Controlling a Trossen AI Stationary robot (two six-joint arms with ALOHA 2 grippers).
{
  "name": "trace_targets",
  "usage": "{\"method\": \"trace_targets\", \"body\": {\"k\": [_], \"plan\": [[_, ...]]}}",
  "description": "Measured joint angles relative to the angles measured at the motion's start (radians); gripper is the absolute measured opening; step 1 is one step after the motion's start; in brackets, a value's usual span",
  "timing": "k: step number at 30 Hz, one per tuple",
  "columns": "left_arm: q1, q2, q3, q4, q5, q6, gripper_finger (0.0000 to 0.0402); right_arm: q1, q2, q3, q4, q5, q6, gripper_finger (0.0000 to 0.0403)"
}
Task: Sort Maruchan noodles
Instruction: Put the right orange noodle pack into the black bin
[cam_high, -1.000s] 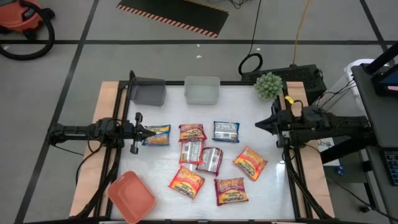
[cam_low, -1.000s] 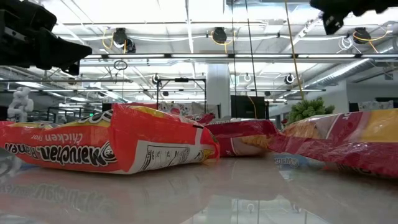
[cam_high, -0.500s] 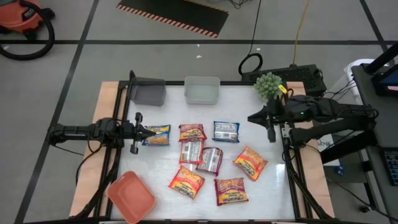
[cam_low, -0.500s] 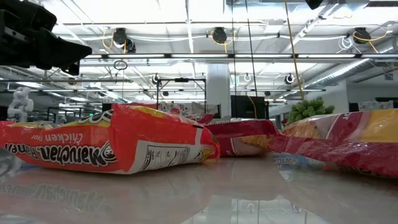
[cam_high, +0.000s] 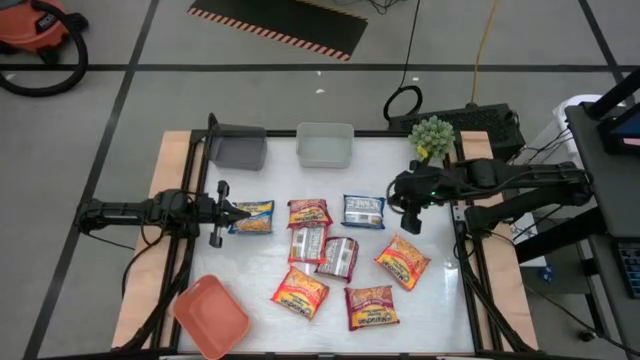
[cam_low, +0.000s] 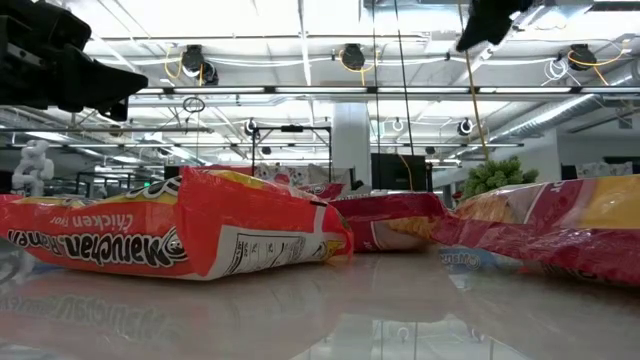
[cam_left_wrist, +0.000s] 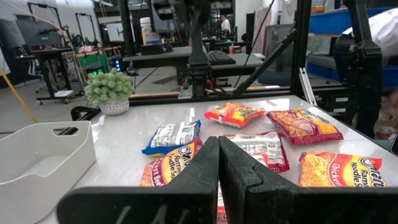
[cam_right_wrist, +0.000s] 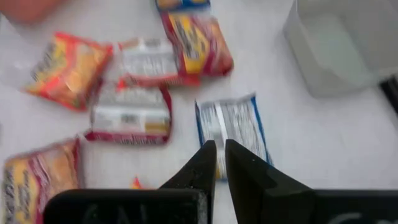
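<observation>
eight small flat plastic maruchan ramen packets lying loose on the middle of the white desk (cam_high: 420, 310). blue-and-yellow packet (cam_high: 251, 217) nearest the left edge, just at the tips of the left hand (cam_high: 232, 212). left hand well above the desk near the left edge, fingers (cam_left_wrist: 205, 168) pressed together, closed on nothing. blue-and-silver packet (cam_high: 364, 211) toward the right edge, just beside the right hand (cam_high: 409, 212). right hand above the desk, reaching in from the right edge, fingers (cam_right_wrist: 202, 165) nearly touching with only a thin slit between, closed and empty; blue-and-silver packet directly ahead of the tips in the right wrist view. orange-red and yellow packet (cam_high: 309, 212) between the two blue ones. silvery-pink packet (cam_high: 308, 243) and a second silvery-pink packet (cam_high: 339, 258) side by side at the centre, touching or overlapping. three more orange-red packets nearer the front edge: one (cam_high: 300, 292), one (cam_high: 371, 306), one (cam_high: 402, 261).

dark grey rectangular bin (cam_high: 237, 148) and clear rectangular bin (cam_high: 325, 146) along the far edge. salmon-red flat bin (cam_high: 211, 317) at the front left corner. small green potted plant (cam_high: 432, 137) at the far right corner.
</observation>
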Motion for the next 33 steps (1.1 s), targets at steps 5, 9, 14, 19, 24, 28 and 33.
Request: {"method": "trace_targets", "body": {"k": [5, 9, 14, 19, 24, 28, 33], "plan": [[0.000, 0.000, 0.000, 0.000, 0.000, 0.000, 0.0004, 0.000, 0.039, 0.000, -0.080, -0.027, 0.051, 0.0032], [0.000, 0.000, 0.000, 0.000, -0.006, 0.007, 0.0004, 0.018, 0.046, -0.018, -0.085, -0.027, 0.095, 0.0032], [0.000, 0.000, 0.000, 0.007, -0.011, -0.074, 0.0004, 0.050, 0.046, -0.060, -0.064, -0.027, 0.154, 0.0032], [0.000, 0.000, 0.000, 0.015, -0.040, -0.108, 0.0004, 0.118, 0.046, -0.134, -0.030, -0.028, 0.227, 0.0032], [0.000, 0.000, 0.001, 0.048, -0.045, -0.108, 0.0004, 0.173, 0.047, -0.223, 0.058, -0.082, 0.254, 0.0032], [0.000, 0.028, 0.068, -0.007, -0.046, -0.164, 0.0004, 0.208, 0.047, -0.273, 0.067, -0.107, 0.313, 0.0032], [0.000, 0.135, 0.250, -0.178, -0.135, -0.210, 0.0004, 0.251, 0.047, -0.317, 0.100, -0.106, 0.350, 0.0032]]}}
